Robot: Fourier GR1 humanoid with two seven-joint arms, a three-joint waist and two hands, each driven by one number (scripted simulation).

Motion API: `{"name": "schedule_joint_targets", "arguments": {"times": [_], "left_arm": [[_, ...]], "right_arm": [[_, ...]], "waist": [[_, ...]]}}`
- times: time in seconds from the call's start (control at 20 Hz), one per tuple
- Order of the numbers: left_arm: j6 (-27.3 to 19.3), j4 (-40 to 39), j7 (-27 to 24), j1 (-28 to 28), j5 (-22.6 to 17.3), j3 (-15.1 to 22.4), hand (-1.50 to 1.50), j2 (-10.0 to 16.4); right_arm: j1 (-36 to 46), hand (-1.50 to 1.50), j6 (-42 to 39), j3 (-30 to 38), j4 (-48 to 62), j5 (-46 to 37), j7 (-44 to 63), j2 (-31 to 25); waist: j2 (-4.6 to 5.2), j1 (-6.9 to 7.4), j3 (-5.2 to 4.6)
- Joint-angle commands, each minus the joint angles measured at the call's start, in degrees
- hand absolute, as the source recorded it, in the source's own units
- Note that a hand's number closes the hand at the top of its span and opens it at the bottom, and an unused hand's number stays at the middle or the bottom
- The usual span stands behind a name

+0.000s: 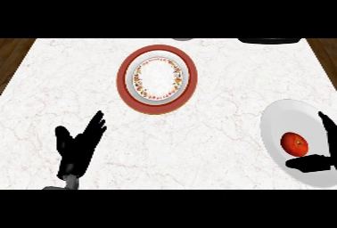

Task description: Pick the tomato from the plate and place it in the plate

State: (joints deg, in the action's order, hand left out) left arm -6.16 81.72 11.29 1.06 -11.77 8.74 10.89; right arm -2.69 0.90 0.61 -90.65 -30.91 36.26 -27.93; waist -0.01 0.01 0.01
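The tomato lies on the white plate at the right, just left of the right hand, whose fingers are spread and hold nothing, while the left hand rests open, well apart.

The tabletop is being lit brightly and evenly all over. The red-rimmed plate is being stretched tall by the view.

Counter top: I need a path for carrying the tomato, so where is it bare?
Bare counter lies between the left hand and the white plate, below the red-rimmed plate. Crowded: the right hand by the tomato.
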Motion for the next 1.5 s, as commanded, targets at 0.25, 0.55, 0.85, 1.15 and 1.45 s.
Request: {"name": "schedule_joint_targets", "arguments": {"times": [0.25, 0.55, 0.85, 1.15, 1.45], "left_arm": [[0.92, -1.24, 0.04, -0.14, 3.10, -1.86, 0.00, -2.86], [-0.24, -3.08, -1.76, -1.09, 4.99, -0.83, 0.00, -4.87], [4.86, -2.76, 0.34, -2.43, 2.60, -6.00, 0.00, -1.68], [1.29, -2.96, 1.58, -2.42, 4.86, -3.76, 0.00, -4.62], [4.72, -1.17, 1.85, -3.73, 5.25, 0.22, 0.00, -4.94]], "right_arm": [[3.96, -1.50, -3.13, 2.63, 7.75, -3.55, -3.81, 5.05], [6.28, 1.50, -0.46, -2.06, 17.44, -10.08, -10.92, 5.63], [6.96, 1.50, -2.05, 1.36, 17.35, -12.51, -12.82, 4.14], [4.49, 1.50, 10.33, 3.40, 7.66, -15.25, -16.43, 4.94], [18.98, 1.50, 12.38, -19.56, 5.90, -28.13, -2.86, 27.43]], "waist": [[0.01, 0.01, -0.01], [0.08, 0.15, 0.00], [0.02, -0.02, -0.02], [-0.06, -0.81, -0.02], [0.67, 10.21, -0.55]]}}
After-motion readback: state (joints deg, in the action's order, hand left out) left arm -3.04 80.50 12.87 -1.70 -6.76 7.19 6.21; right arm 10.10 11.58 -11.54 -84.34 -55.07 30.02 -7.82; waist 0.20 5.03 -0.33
